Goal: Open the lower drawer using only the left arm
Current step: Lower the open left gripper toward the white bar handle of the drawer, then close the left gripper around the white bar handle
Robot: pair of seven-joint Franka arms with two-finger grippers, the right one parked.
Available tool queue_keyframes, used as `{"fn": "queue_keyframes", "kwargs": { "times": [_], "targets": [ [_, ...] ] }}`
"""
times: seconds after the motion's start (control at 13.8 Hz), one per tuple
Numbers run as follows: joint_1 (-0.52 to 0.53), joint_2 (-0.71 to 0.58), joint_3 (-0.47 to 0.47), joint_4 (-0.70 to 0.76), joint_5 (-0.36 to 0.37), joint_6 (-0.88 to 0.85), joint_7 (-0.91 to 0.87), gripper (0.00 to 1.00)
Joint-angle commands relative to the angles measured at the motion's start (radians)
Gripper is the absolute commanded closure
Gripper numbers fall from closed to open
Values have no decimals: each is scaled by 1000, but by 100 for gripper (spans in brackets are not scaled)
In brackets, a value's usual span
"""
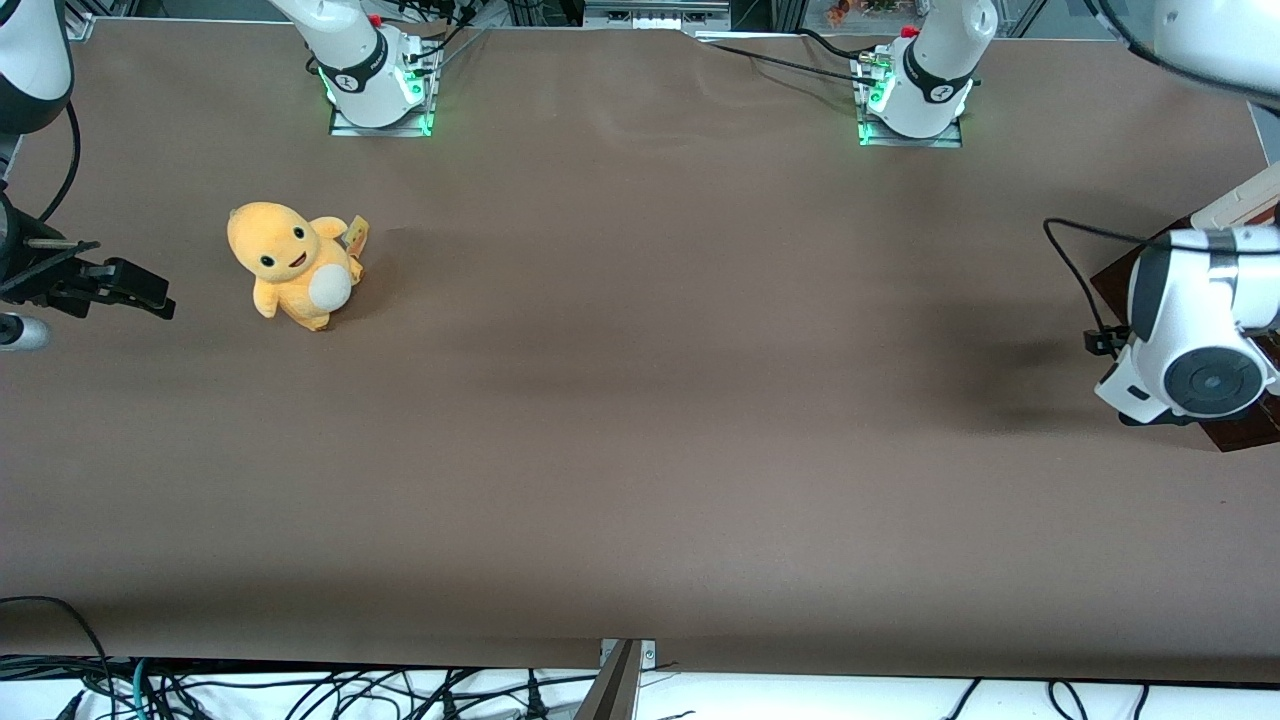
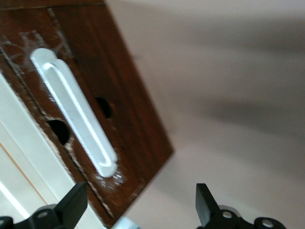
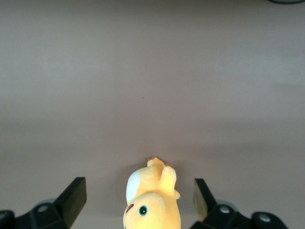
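- My left arm (image 1: 1200, 320) stood at the working end of the surface (image 1: 640, 400): white, smooth shells, a dark grey band, and a round dark grey joint cap facing the front camera.
- A thin black cable (image 1: 1075, 270) looped off the arm above the surface.
- My claw (image 2: 143, 207) hovered over the lower drawer (image 2: 128, 109), its two black fingers (image 2: 71, 205) spread well apart, gripping nothing and touching nothing.
- The drawer front was glossy, dark reddish-brown wood with scuffed, pale-edged seams.
- Its handle (image 2: 74, 112) was a long white bar with rounded ends, lying flat along the front; two dark round holes sat close beside it.
- A cream panel (image 2: 24, 162) with a thin orange-brown stripe ran alongside the wood.
- The surface was a matte brown sheet, soft shadows across it.
- The front view caught only a dark corner of the cabinet (image 1: 1250, 430) under my arm, at the frame edge; the handle and my claw did not show there.
- The wrist view alone gave the handle, the holes and the finger spacing.
- A plush toy (image 1: 295, 262), fuzzy yellow-orange with a white belly, sat toward the parked arm's end, well apart from the drawer; it appeared in the front and right wrist views only.
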Motion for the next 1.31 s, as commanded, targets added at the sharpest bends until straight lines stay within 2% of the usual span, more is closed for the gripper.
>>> {"fn": "queue_keyframes", "kwargs": {
  "times": [0.0, 0.51, 0.58, 0.87, 1.02, 1.23],
  "targets": [
    [1, 90, -4, 22, 174, -28, -71, 0],
    [51, 207, 6, 22, 364, -38, -213, 1],
    [56, 216, 6, 22, 383, -38, -224, 6],
    [56, 251, 6, 22, 439, -38, -279, 42],
    [61, 273, 6, 25, 484, -38, -281, 53],
    [51, 280, 6, 28, 486, -38, -273, 73]
  ]
}}
